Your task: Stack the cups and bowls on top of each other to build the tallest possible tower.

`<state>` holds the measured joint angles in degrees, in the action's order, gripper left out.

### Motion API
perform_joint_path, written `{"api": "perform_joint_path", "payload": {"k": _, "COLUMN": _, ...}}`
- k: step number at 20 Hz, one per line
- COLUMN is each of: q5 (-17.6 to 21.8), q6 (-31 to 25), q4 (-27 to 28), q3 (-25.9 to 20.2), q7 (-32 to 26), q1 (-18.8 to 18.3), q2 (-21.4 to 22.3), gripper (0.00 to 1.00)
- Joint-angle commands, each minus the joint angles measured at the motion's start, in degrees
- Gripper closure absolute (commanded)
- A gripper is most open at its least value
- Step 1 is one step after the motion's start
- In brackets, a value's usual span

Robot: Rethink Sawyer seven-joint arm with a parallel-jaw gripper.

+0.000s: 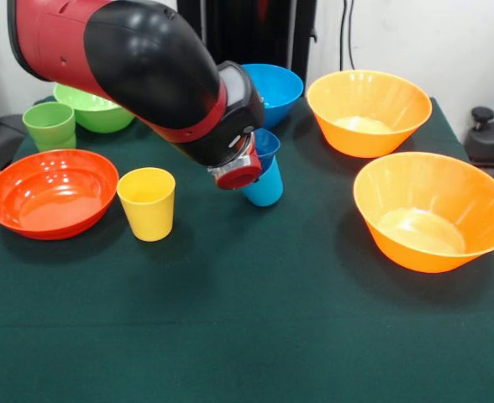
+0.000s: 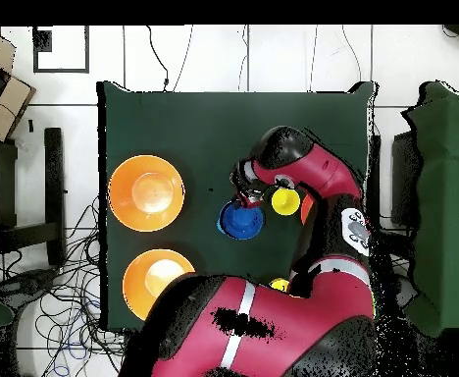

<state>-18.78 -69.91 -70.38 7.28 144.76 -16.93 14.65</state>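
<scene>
No readable writing or labels on any piece.

Tower [image 1: 265, 168]: a light blue cup [image 1: 266, 186] with a small dark blue bowl [image 1: 266, 144] seated tilted in its mouth, mid-table, a little toward the far edge. Overhead, the same blue pile [image 2: 241, 220] sits at table centre.

Gripper [image 1: 239, 175]: red wrist end right against the pile's left side; the fingers are hidden, so whether it grips the pile or is closed on nothing I cannot tell.

Containers, all apparently empty:
- Yellow cup [image 1: 147, 202], upright, left of the pile, just beside the red-orange bowl [image 1: 52, 193] at the left edge.
- Green cup [image 1: 49, 125] and green bowl [image 1: 95, 109] at the far left corner, close together.
- Medium light blue bowl [image 1: 275, 89] at the far edge, behind the arm [image 1: 138, 63].
- Two large orange bowls: one far right [image 1: 369, 112], one at the right edge [image 1: 433, 210].

Table [image 1: 247, 336]: dark green cloth.
</scene>
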Motion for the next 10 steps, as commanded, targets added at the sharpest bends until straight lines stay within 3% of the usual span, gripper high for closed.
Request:
{"api": "perform_joint_path", "payload": {"k": 1, "q5": 0.12, "q6": -2.30, "q4": 1.24, "q3": -2.96, "q7": 7.87, "q1": 1.86, "q2": -0.89, "gripper": 1.00}}
{"api": "perform_joint_path", "payload": {"k": 10, "q5": -0.45, "q6": -2.02, "q4": 0.91, "q3": -2.63, "q7": 8.94, "q1": 3.02, "q2": -0.65, "gripper": 1.00}}
